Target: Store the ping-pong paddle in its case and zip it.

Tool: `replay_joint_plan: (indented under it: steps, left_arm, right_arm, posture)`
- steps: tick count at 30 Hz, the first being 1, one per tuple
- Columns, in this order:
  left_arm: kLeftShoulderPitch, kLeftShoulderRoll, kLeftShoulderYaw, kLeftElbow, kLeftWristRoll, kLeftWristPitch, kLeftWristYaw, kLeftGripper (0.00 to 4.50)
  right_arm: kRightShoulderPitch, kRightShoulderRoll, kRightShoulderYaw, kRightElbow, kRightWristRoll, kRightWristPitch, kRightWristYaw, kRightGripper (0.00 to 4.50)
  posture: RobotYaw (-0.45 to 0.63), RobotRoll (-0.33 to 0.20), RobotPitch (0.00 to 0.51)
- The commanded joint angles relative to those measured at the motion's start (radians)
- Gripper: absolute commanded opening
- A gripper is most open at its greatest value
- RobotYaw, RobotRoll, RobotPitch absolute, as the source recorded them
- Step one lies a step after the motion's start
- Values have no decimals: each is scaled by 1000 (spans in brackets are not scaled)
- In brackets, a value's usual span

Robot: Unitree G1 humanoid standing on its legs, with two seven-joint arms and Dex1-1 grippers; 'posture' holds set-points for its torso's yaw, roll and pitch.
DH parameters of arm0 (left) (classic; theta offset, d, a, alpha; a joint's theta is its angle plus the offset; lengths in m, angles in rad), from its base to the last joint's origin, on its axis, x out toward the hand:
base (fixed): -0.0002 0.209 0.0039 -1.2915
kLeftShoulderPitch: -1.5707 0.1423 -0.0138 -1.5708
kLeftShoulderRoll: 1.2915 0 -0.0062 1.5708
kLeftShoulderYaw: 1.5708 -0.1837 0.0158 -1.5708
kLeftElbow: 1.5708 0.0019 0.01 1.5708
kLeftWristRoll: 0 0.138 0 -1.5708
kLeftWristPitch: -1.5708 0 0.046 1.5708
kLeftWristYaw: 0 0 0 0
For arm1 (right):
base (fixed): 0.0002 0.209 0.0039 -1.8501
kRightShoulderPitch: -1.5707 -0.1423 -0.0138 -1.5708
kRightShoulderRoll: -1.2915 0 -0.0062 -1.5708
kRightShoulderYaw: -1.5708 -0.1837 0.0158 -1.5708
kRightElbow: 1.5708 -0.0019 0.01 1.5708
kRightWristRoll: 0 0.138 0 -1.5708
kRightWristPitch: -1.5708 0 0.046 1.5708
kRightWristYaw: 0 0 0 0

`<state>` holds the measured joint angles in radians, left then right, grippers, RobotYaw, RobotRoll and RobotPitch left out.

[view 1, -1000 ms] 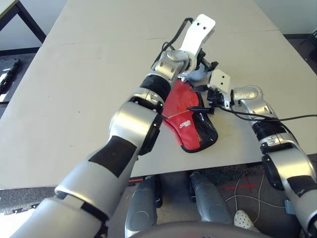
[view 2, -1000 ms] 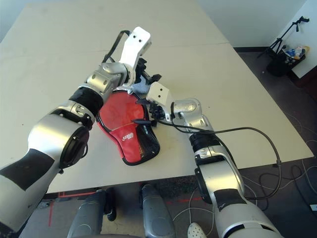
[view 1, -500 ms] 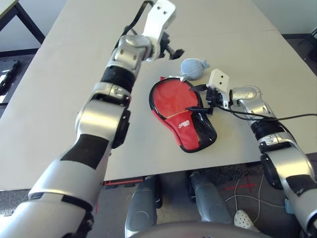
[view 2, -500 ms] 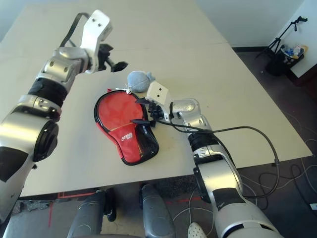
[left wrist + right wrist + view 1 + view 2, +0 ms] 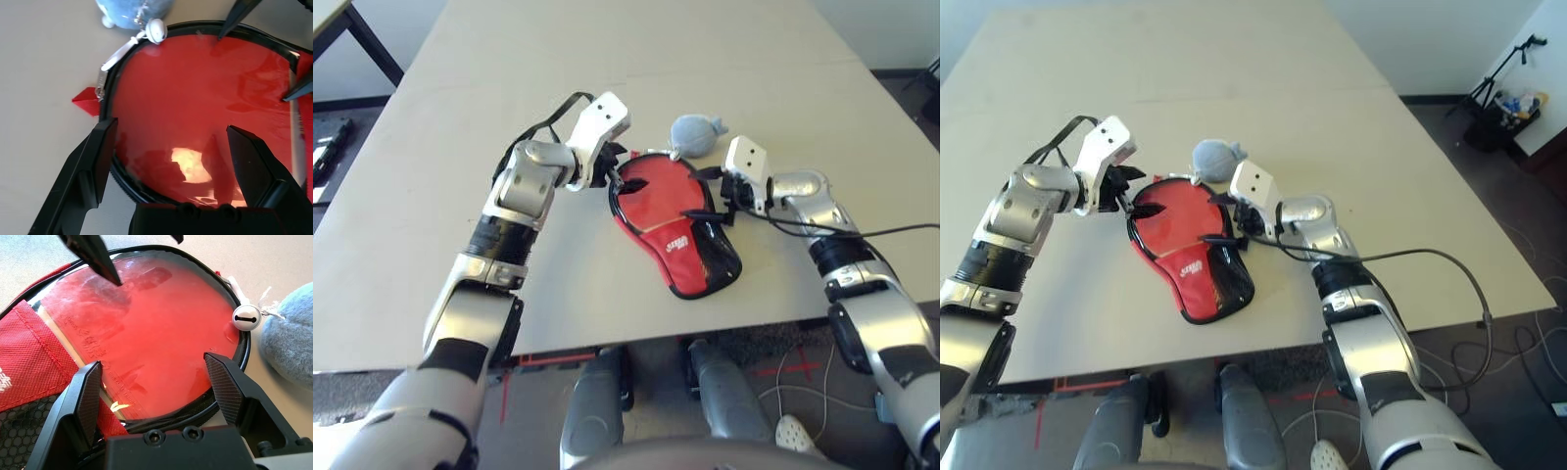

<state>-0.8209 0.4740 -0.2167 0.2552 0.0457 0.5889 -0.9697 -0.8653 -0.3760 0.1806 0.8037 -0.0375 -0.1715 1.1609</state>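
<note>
left eye view has the table (image 5: 431,147) taking most of the frame, pale and bare across its upper half and left side, so both arms have free room to swing outward. below centre lies the case (image 5: 690,259), its narrow end toward the near table edge at the bottom of the frame, leaving little margin there. its flap is down and the ping-pong paddle (image 5: 656,191) rests inside, red face up, ringed by the black zipper edging; judging from this, insertion is done and zipping remains. the left gripper (image 5: 607,168), fingers spread wide, hovers at the blade's left rim. the right gripper (image 5: 715,201), fingers also apart, brackets the right rim, likely to steady the case. a small blue-grey plush charm sits just above the case, crowding the zipper's top curve.
</note>
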Motion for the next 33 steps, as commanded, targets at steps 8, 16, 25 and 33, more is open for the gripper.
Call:
replay_joint_plan:
  steps: [8,16,25,33]
  left_arm:
    - [73,-28,-52,12,-12,24,28,4500]
    - [98,-42,-78,27,-7,31,41,4500]
    - [117,-54,-89,16,-8,38,47,4500]
    - [149,-64,-94,-18,-10,57,57,4500]
  right_arm:
    - [55,7,75,62,-64,30,13,4460]
    - [33,-11,19,-3,16,76,71,4460]
    - [-120,-50,-73,-8,105,124,84,4460]
    - [-281,-46,-135,206,87,19,-69,4460]
  posture:
    - [-59,0,228]
    - [-71,0,228]
    - [-72,0,228]
    - [-60,0,228]
